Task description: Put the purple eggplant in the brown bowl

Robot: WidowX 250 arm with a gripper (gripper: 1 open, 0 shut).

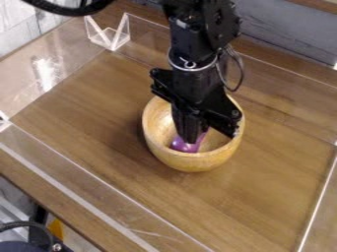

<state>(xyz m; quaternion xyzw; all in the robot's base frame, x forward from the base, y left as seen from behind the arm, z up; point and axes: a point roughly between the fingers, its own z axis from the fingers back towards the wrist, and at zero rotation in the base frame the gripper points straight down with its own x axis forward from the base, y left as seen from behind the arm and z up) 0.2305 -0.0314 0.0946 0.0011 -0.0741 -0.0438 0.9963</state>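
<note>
The brown bowl sits in the middle of the wooden table. Inside it, a bit of the purple eggplant shows under the fingertips. My black gripper reaches straight down into the bowl, with its fingers together on the eggplant. Most of the eggplant is hidden behind the fingers, and I cannot tell whether it rests on the bowl's bottom.
Clear plastic walls ring the wooden table. A clear stand sits at the back left corner. The arm's black body rises above the bowl toward the back.
</note>
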